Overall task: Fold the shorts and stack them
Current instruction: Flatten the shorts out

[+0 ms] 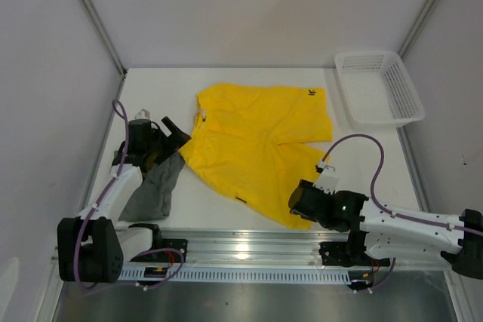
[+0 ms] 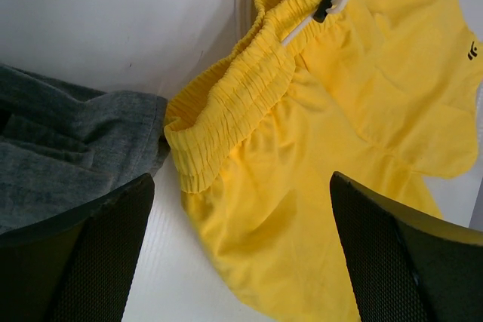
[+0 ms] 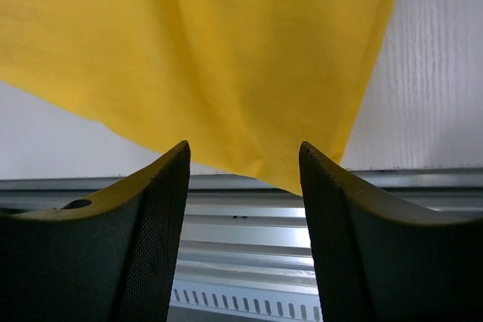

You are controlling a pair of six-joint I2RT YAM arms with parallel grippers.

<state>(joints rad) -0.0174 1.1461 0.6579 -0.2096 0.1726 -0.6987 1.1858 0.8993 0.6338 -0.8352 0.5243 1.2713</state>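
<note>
The yellow shorts [image 1: 256,141] lie spread flat in the middle of the white table, waistband to the left, with a small dark tag near the far right corner. The dark grey shorts [image 1: 155,186] lie crumpled at the left, touching the yellow waistband [image 2: 226,103]. My left gripper [image 1: 176,132] hovers wide open over the spot where the yellow shorts [image 2: 317,148] meet the grey shorts [image 2: 68,156]; nothing is between its fingers [image 2: 113,246]. My right gripper [image 1: 296,203] stands open at the near corner of the yellow shorts [image 3: 226,50]. That corner's tip hangs just ahead of the gripper [image 3: 243,148], between the pads, untouched.
A white mesh basket [image 1: 346,92] stands at the back right corner of the table. A metal rail [image 1: 241,246] runs along the near edge, right under the right gripper. White walls close in the left, back and right sides.
</note>
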